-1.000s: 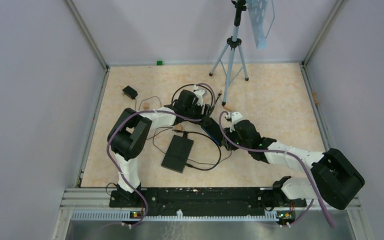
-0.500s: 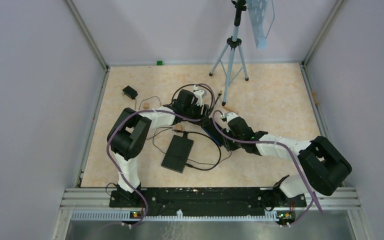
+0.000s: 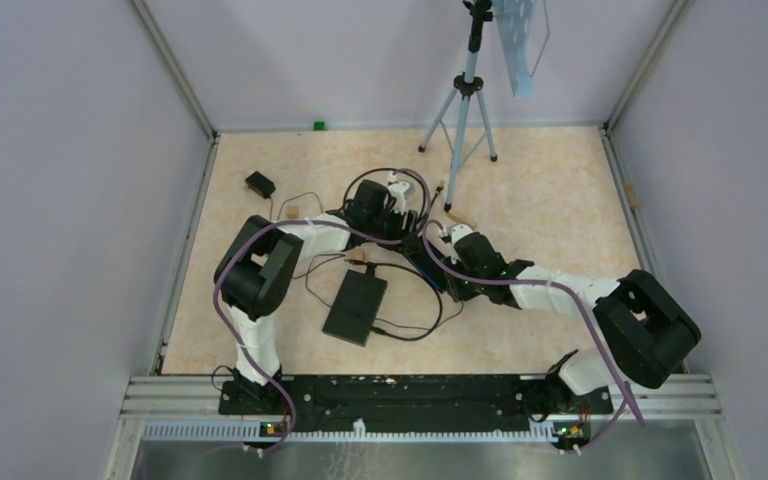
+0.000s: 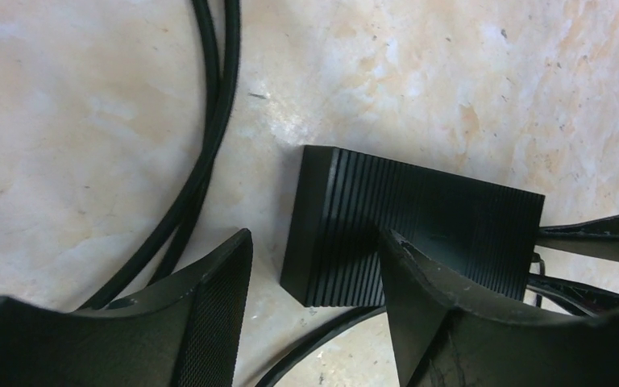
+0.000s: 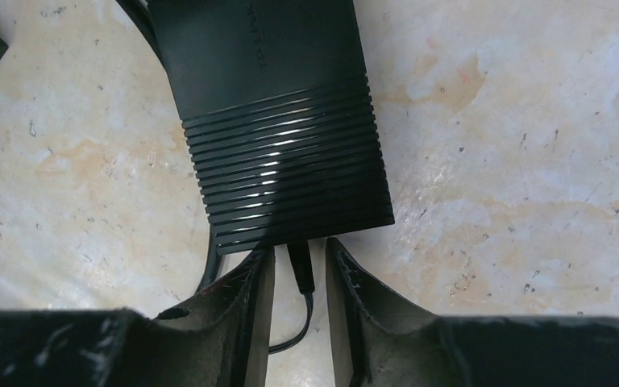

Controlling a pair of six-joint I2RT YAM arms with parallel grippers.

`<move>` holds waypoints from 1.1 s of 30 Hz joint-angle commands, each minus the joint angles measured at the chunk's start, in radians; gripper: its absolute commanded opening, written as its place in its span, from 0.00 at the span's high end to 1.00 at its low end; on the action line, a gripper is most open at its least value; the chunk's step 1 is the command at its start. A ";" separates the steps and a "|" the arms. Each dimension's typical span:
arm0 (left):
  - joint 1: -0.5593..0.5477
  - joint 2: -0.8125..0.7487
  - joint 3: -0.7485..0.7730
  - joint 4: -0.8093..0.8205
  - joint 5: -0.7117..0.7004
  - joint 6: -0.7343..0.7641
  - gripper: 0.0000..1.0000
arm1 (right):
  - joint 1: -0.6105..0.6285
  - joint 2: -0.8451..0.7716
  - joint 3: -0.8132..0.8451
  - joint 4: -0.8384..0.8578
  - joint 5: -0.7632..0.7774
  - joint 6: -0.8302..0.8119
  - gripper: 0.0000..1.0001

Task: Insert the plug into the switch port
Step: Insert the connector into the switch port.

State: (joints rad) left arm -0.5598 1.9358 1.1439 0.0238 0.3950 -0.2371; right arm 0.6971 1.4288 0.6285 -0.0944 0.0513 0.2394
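The switch (image 3: 425, 258) is a black ribbed box lying flat on the floor between both arms. In the right wrist view, a black plug (image 5: 301, 270) with a thin cable sits at the middle of the switch's (image 5: 282, 121) near edge. My right gripper (image 5: 300, 246) straddles the plug with its jaws narrowly apart and a small gap on each side; it is at the switch's near end (image 3: 453, 283). My left gripper (image 4: 316, 234) is wide open over the switch's (image 4: 419, 226) far end. One finger is over its top and the other is off its side (image 3: 407, 235).
A flat black box (image 3: 355, 305) with looping cables lies near the switch. A small black adapter (image 3: 259, 184) sits at the back left. A tripod (image 3: 465, 100) stands behind. Two thick black cables (image 4: 209, 121) run past my left finger.
My right arm has lowered its gripper a little at the switch's near end. The left arm has barely moved.
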 commanded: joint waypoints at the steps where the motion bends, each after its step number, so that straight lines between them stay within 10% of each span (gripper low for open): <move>1: -0.025 0.045 -0.047 -0.098 0.029 0.021 0.36 | -0.008 -0.032 0.006 -0.005 -0.007 0.002 0.70; 8: -0.025 0.051 -0.021 -0.125 0.027 0.031 0.37 | -0.008 -0.030 0.022 -0.036 -0.002 0.011 0.79; 19: -0.025 0.055 0.021 -0.159 0.032 0.042 0.37 | -0.008 -0.022 0.069 -0.144 0.023 0.029 0.64; 33: -0.025 0.061 0.021 -0.157 0.039 0.042 0.37 | -0.007 0.008 0.079 -0.119 -0.024 -0.013 0.92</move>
State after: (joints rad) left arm -0.5735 1.9472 1.1763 -0.0383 0.4305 -0.2142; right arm 0.6971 1.4345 0.6758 -0.2295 0.0483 0.2520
